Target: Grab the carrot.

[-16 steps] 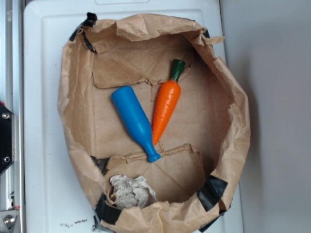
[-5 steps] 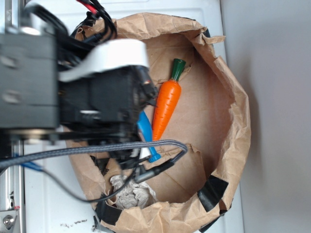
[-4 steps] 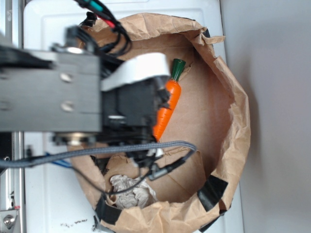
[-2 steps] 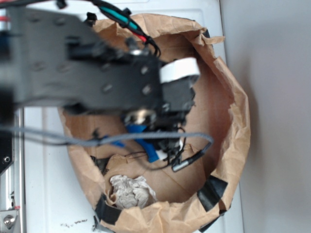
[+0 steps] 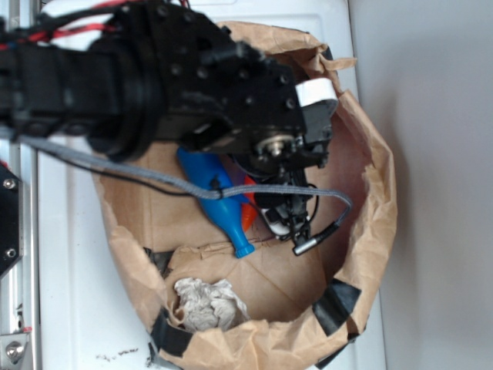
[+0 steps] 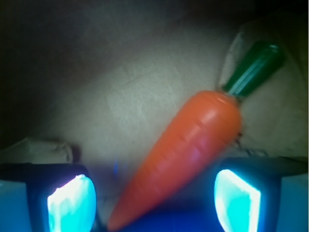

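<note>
**Gripper spread over the carrot inside the paper bag**

We see our gripper (image 6: 154, 200) with its jaws spread wide in the wrist view, one glowing cyan fingertip (image 6: 71, 202) low on the left and the other low on the right, neither one touching anything. Between them lies the carrot (image 6: 193, 145), running diagonally: its pointed orange tip sits low near the left finger, and its dark green stem reaches toward the upper right corner. A blurred blue shape runs along the bottom edge of that view, under the carrot's tip; it is the blue bottle.

From the exterior view, the black arm (image 5: 154, 77) comes in from the left edge and covers most of the upper half of the brown paper bag (image 5: 370, 208). Only a sliver of orange shows under the wrist, just beside the blue bottle (image 5: 219, 208), which lies slanted on the bag's floor with its narrow neck toward the bag's near wall. A crumpled wad of pale paper (image 5: 206, 302) sits in the bag's near left corner. The bag rests on a white surface (image 5: 69, 254).
</note>
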